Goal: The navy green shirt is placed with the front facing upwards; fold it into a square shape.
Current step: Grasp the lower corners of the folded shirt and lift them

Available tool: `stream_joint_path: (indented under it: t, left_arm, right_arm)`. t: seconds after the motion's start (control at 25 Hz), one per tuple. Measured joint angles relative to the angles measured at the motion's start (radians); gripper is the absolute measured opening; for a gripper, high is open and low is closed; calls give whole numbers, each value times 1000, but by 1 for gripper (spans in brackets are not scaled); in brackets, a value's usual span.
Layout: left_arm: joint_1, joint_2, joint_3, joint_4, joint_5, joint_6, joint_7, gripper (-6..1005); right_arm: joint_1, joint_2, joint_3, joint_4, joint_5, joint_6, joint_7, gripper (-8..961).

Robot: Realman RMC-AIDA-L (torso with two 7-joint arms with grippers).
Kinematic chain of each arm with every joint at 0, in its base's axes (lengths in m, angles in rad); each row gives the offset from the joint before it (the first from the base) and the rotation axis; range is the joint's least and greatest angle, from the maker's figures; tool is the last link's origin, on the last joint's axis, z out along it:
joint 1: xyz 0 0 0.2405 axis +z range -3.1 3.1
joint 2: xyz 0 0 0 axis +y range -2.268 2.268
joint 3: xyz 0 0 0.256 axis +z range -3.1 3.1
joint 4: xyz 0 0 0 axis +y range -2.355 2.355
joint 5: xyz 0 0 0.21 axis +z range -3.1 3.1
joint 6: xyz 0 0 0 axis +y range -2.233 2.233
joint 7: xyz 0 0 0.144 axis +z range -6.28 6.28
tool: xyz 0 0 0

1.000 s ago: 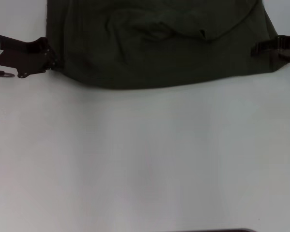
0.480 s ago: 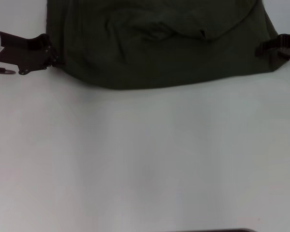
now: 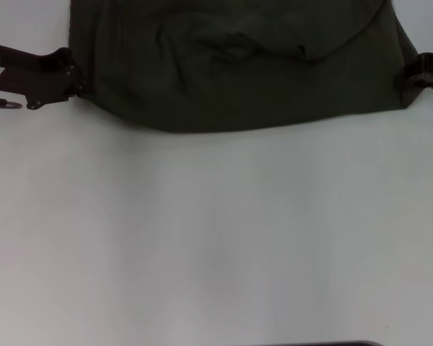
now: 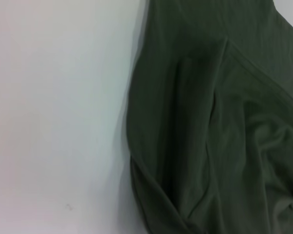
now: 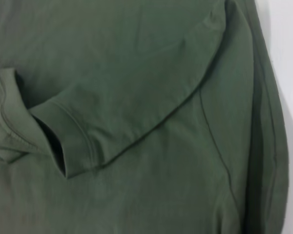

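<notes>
Currently, shirt [image 3: 238, 68]: dark olive, rumpled, lying at the far edge of the white worktop [image 3: 216, 238]; one sleeve folded over the body, hem showing.
Left pincer [image 3: 76, 85]: at the shirt's left edge, touching the cloth; finger state cannot be told.
Right pincer [image 3: 411, 78]: at the shirt's right edge; finger state cannot be told.

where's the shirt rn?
Head view: the green shirt lies bunched at the far edge of the white table, between the left pincer and right pincer.
</notes>
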Motion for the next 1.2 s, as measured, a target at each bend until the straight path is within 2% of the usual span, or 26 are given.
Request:
stream_joint_path:
  t: [0.2,0.32,0.52,0.84,1.04,1.2]
  left_arm:
    - [-4,-1,0,0,0,1,3,29]
    - [-4,-1,0,0,0,2,4,29]
    - [-4,4,0,0,1,21,19,29]
    - [6,46,0,0,7,152,96,28]
    - [18,69,8,-1,10,269,145,28]
    - [34,75,12,-15,19,355,174,28]
  right_arm:
    - [3,-1,-8,-4,-25,-4,14,379]
    - [3,-1,-11,-8,-36,-5,20,148]
    - [3,-13,-13,-9,-39,-28,20,23]
    - [3,-48,-17,-15,-74,-137,11,23]
    - [3,-46,-18,-56,-168,-241,16,23]
    - [2,-39,-18,-84,-208,-319,14,23]
